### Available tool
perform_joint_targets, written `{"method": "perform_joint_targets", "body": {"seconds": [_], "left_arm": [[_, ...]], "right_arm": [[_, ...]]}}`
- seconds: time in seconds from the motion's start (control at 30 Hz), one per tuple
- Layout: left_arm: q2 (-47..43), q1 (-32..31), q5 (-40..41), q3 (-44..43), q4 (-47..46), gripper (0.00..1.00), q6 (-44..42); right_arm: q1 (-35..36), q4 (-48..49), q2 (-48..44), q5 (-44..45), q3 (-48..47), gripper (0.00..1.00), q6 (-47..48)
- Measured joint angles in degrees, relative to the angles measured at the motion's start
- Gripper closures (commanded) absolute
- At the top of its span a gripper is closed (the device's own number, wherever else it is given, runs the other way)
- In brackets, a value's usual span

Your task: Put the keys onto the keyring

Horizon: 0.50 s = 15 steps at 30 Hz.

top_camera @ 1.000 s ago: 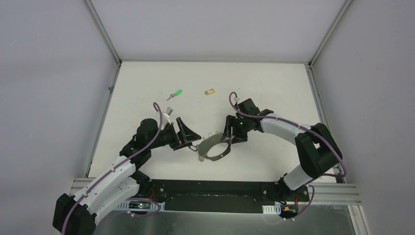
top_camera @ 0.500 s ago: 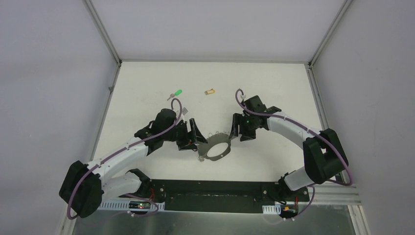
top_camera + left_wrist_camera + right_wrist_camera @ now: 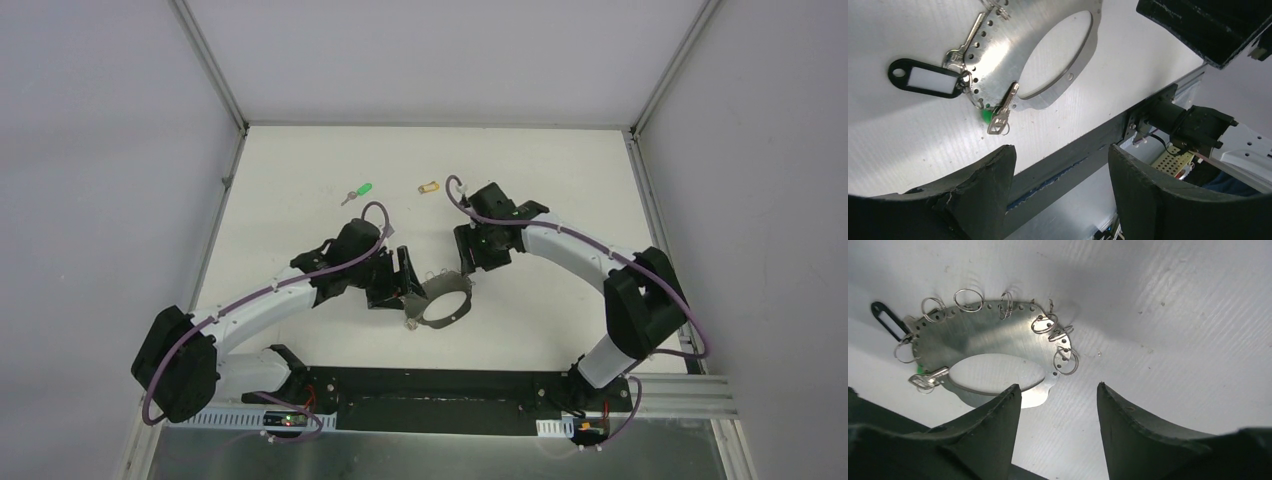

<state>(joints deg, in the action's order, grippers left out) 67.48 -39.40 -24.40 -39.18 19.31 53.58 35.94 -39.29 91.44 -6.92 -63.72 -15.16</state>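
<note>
- Top external view: your left arm runs low from its base at the near left corner toward the middle of the table. The left gripper [image 3: 408,282] points right, just beside the left rim of the keyring [image 3: 442,305].
- Your right arm rises from the near right corner with its elbow high (close to the right edge), then reaches left and down. The right gripper [image 3: 466,270] hangs over the keyring's far rim.
- Left gripper: the jaws stand apart and hold nothing. Through the gap in the left wrist view you see only bare table and the black rail [image 3: 1083,150] along the near edge.
- Right gripper: the jaws are also parted and empty. In the right wrist view a small tab on the keyring's rim lies just ahead of the gap, clear of both fingers [image 3: 993,425].
- The keyring lies flat on the table, about midway along the near edge and a little in from it, between your two grippers. It is a flat grey metal ring with holes around its rim.
- Hanging from those holes are several split rings [image 3: 968,299], a black tag [image 3: 923,80] with a white label, and a hung key [image 3: 999,111] with green at its head (it lies across the rim).
- The green key [image 3: 360,189] and the yellow-tan key [image 3: 429,186] lie loose toward the far edge, left of the middle and apart from each other. Both are well apart from the keyring.
- Both wrists stand between those loose keys and the keyring. The right wrist sits near the yellow-tan key.
</note>
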Motion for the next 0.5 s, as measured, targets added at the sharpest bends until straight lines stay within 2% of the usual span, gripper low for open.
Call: {"method": "perform_joint_targets", "body": {"seconds": [0.23,0.33,0.5], "left_arm": [[-2.71,0.00,3.45,-0.07,5.14,0.32,0.42],[-4.61,0.00,5.31,-0.07,7.37,0.38,0.92],[-7.02,0.00,9.97,-0.11,12.63,0.38,1.97]], "right_arm": [[5.60,-3.06,5.09,7.37,-3.93,0.45,5.11],[7.10,-4.00,5.77,8.26,-4.61,0.46,5.90],[8.79,-4.13,6.03,7.10,-7.15,0.48,5.66]]}}
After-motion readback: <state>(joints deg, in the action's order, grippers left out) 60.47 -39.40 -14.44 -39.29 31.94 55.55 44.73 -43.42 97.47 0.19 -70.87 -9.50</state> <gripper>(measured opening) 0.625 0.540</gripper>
